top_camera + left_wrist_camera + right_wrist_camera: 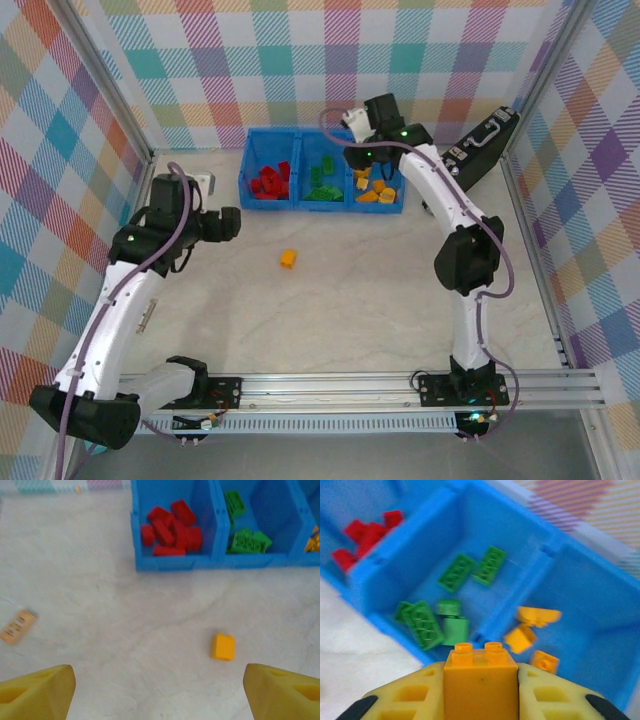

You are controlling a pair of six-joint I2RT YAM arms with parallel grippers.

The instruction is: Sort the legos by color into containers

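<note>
1. Clamped in the right gripper (pixel 480 692): one orange brick (pixel 480 667), studs up, pinched on its two flanks.
2. Poised above the blue tray (pixel 320 206), just over the near wall where the green compartment (pixel 445 540) meets the orange compartment (pixel 590 605).
3. Proper home for that brick, by judgement: the orange compartment, at about 1 o'clock from the jaws in the right wrist view. Green bricks (pixel 422 622) at 10 o'clock, too close for a safe release here.
4. Calls for a short carry toward 1 o'clock, past the divider (pixel 520 587), before letting go. Otherwise risks a landing on the wall or among the greens.
5. Left gripper (pixel 160 695): jaws spread wide, nothing between them, hovering over the bare table (pixel 100 605).
6. One loose orange brick (pixel 222 646) on the table, at about 2 o'clock from the left jaws in the left wrist view and 4 o'clock from that gripper in the top view. Well apart from the tray.
7. Nearly square from above, so no long axis worth aligning to.
8. Much nearer the left arm than the right, so likely the left's to fetch.
9. Red bricks (pixel 170 527) already in the leftmost compartment.
</note>
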